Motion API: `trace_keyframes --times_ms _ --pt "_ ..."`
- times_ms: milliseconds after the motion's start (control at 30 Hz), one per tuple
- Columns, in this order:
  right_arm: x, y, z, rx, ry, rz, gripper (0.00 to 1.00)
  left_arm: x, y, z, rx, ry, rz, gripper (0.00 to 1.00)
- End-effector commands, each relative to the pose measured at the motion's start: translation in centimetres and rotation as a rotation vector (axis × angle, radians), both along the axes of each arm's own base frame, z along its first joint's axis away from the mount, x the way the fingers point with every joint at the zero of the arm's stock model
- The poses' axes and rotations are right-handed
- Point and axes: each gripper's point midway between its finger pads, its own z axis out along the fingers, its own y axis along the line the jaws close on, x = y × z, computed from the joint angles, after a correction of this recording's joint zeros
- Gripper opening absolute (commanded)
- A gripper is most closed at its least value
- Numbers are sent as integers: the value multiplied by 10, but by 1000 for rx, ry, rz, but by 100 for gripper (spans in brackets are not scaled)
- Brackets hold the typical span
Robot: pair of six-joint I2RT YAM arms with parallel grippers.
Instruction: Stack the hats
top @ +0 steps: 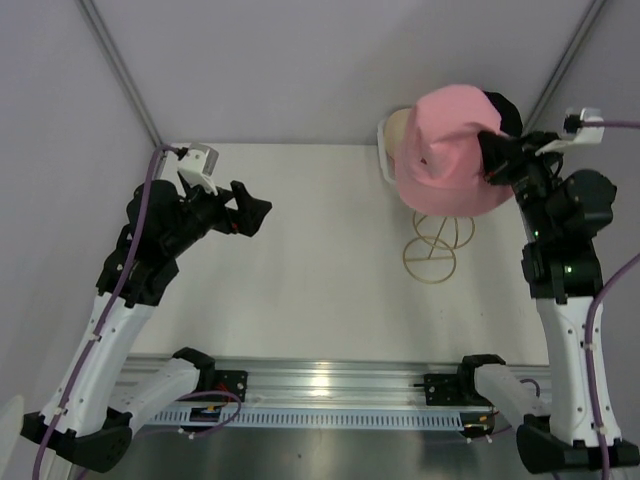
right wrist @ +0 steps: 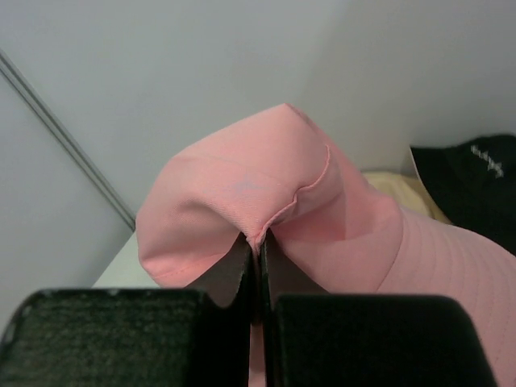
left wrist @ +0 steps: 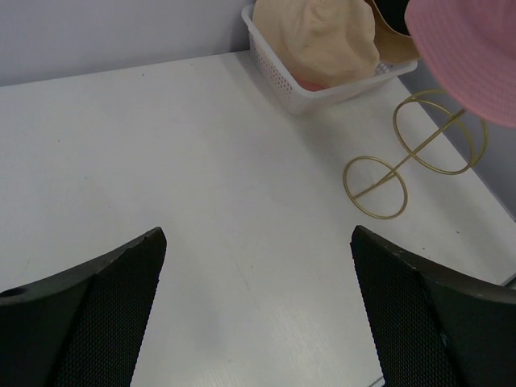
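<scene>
Pinching entry: right gripper (right wrist: 260, 250), jaws closed tight on a fold of the pink hat (top: 450, 150) at its crown, far right, above the gold wire stand (left wrist: 407, 155). Left gripper (top: 252, 210): jaws wide apart, holding nothing, over the table (top: 330, 270) at left. Beige hat (left wrist: 318, 36): in the white bin (left wrist: 274, 81), far right corner. Black hat (right wrist: 476, 181): just behind the pink one.

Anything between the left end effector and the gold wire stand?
Nothing: bare white table from left end effector to gold wire stand, seen in the top external view.
</scene>
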Motion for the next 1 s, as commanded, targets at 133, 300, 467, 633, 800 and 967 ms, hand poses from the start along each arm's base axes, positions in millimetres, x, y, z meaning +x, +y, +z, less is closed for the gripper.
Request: trace_keyframes --times_ms 133,300,467,633,800,967 --pt "-23 3 -81 107 207 21 0 -11 -7 27 -70 -68 -51 100" --pt "-27 -18 -120 52 232 -96 0 -11 -12 24 -79 -56 -77 100" --pt "-21 -11 -148 15 287 -46 0 -8 -15 19 -82 -42 -82 99" --pt "-11 -26 -185 2 361 -132 0 -3 -16 14 -76 -26 -77 99" --pt "-28 -56 -192 39 351 -287 0 0 -19 8 -68 -1 -87 99" --pt "-46 -70 -220 99 379 -368 0 2 -21 6 -67 11 -92 100"
